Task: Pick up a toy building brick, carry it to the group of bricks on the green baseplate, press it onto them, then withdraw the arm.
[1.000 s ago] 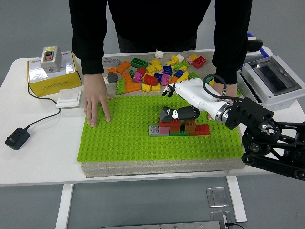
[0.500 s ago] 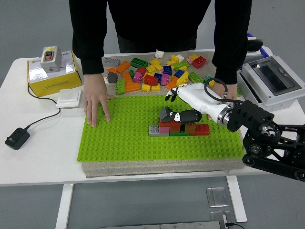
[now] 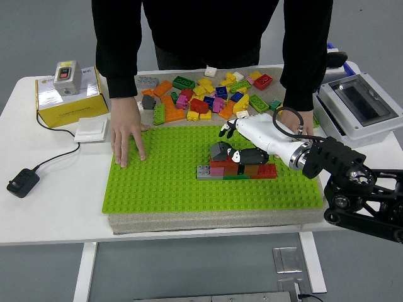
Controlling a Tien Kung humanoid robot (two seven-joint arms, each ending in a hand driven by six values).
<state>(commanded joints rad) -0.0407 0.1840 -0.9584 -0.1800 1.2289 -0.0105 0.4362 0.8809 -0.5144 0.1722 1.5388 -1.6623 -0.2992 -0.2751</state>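
The right hand (image 3: 242, 141) holds a grey brick (image 3: 220, 150) with fingers clamped on it, atop the brick group (image 3: 242, 168) on the green baseplate (image 3: 170, 182), right of its middle.

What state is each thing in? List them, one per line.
right hand: over the brick group, fingers on the grey brick
grey brick: tilted, on top of the group
brick group: assembled on the baseplate
green baseplate: flat, held down by a person's hand
loose bricks: scattered behind the baseplate
grey box: lid closed
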